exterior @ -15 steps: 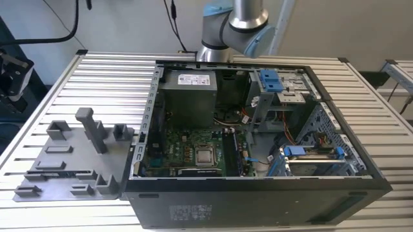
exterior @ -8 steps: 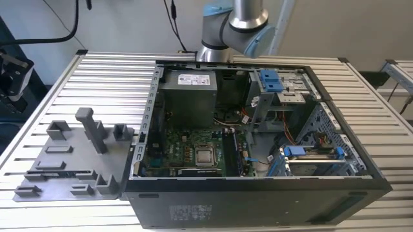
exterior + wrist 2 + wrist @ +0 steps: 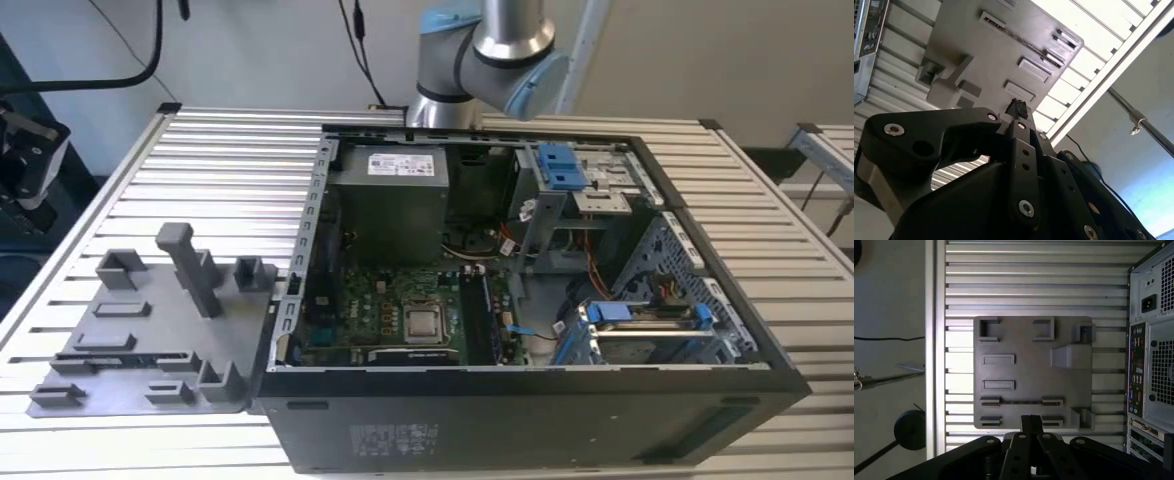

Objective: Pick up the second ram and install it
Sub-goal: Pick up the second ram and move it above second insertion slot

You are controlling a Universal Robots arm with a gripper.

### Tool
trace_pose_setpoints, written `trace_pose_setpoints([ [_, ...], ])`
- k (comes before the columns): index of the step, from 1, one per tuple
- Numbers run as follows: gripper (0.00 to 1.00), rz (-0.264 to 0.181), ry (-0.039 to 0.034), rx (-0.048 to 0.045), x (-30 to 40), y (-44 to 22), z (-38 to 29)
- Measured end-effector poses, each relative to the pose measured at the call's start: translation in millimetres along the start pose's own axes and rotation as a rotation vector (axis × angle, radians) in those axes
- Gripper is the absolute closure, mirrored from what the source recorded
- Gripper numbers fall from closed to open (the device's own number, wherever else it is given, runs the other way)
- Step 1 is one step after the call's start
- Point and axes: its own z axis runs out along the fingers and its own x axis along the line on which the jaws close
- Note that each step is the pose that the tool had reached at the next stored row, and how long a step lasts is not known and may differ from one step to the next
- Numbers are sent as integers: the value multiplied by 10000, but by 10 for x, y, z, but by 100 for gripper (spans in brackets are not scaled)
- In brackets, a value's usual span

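Observation:
A thin dark strip, which I take for the second ram (image 3: 1021,401) seen edge-on, spans two slotted holders on the grey fixture plate (image 3: 1029,365). The second wrist view shows the same strip, the ram (image 3: 1026,42), as a dark line. My gripper (image 3: 1030,424) hangs above the plate, over the holder pair beside that strip and apart from it. Its black tip (image 3: 1016,107) also shows in the second wrist view, with nothing visibly in it. The open computer case (image 3: 534,390) lies to the exterior view's right of the plate (image 3: 147,330), with its motherboard (image 3: 387,310) exposed.
A tall grey post rises from the fixture plate. The case's rear panel (image 3: 1151,365) sits close beside the plate. Drive cages with blue clips (image 3: 641,315) and a power supply (image 3: 387,200) fill the case. The arm's elbow (image 3: 487,55) stands behind the case on the slatted table (image 3: 200,160).

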Motion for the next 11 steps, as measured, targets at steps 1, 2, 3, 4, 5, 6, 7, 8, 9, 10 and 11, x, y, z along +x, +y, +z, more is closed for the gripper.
trace_pose_setpoints([
  [1,89,-12,1,0,0,0,0],
  [2,89,-44,3,-1,0,0,0],
  [3,89,-108,6,-2,0,0,0],
  [4,89,-209,11,-4,1,0,-1],
  [5,89,-351,18,-7,1,0,0],
  [6,89,-511,24,-11,1,0,1],
  [7,89,-685,34,-13,0,0,0],
  [8,89,-863,42,-16,0,0,0],
  [9,89,-1044,51,-20,0,0,0],
  [10,89,-1223,60,-24,0,0,0],
  [11,89,-1402,69,-27,0,0,0],
])
